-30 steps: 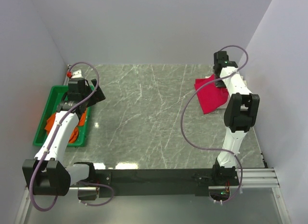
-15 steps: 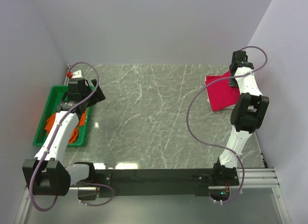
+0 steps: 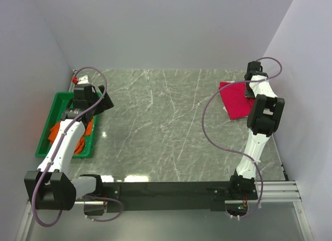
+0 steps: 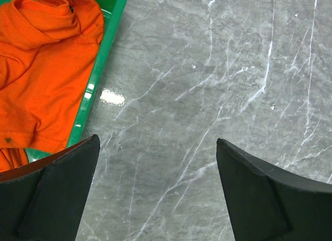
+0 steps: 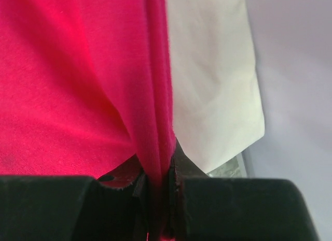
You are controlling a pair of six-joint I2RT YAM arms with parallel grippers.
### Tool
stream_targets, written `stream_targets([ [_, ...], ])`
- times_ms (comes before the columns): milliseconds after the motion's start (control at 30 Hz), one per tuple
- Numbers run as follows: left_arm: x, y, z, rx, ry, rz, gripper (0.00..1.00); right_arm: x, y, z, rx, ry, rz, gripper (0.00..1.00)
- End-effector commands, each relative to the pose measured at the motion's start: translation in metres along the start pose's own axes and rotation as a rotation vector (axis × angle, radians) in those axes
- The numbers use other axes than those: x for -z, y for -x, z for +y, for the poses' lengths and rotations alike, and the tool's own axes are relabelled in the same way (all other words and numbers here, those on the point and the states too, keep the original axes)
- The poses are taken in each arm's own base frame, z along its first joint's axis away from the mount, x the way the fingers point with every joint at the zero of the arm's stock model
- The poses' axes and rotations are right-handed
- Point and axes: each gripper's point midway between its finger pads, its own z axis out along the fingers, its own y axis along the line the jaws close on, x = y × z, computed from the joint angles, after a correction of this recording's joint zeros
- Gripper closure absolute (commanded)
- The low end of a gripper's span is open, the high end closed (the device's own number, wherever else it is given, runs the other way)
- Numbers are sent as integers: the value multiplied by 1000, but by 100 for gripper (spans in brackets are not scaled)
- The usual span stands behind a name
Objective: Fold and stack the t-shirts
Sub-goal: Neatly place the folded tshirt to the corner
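The crimson t-shirt (image 3: 234,103) and cream-white t-shirt (image 5: 212,85) at the far right are plain. The orange t-shirt (image 4: 41,70) on the left sits in a bright green bin (image 4: 106,49). The table (image 3: 155,122) is grey marble veined white.

No text, label, brand, number or sign can be read in any view. The crimson cloth t-shirt (image 5: 67,70), cream-white cloth t-shirt (image 5: 212,85), orange cloth t-shirt (image 4: 41,70), green plastic bin (image 4: 101,65) and grey marbled tabletop (image 4: 207,70) show only plain surfaces.
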Motion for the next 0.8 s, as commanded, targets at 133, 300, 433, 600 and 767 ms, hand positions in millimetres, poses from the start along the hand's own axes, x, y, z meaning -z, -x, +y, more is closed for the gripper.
stream_targets([
  [133,-2,4,0,-2,-1,-15,0,-4,20,-25,-128,-50,-82,81],
  [300,-4,2,1,-3,4,-9,1,-10,7,-29,-178,-45,-53,72],
  [433,-5,1,-1,-4,-5,-3,1,-11,-2,-36,-203,-73,-26,55],
  [600,-4,2,0,-5,1,-8,1,8,2,-64,-329,-166,-46,43],
  [767,0,6,-1,-2,-4,-27,1,16,-7,-88,-444,-169,-23,37],
])
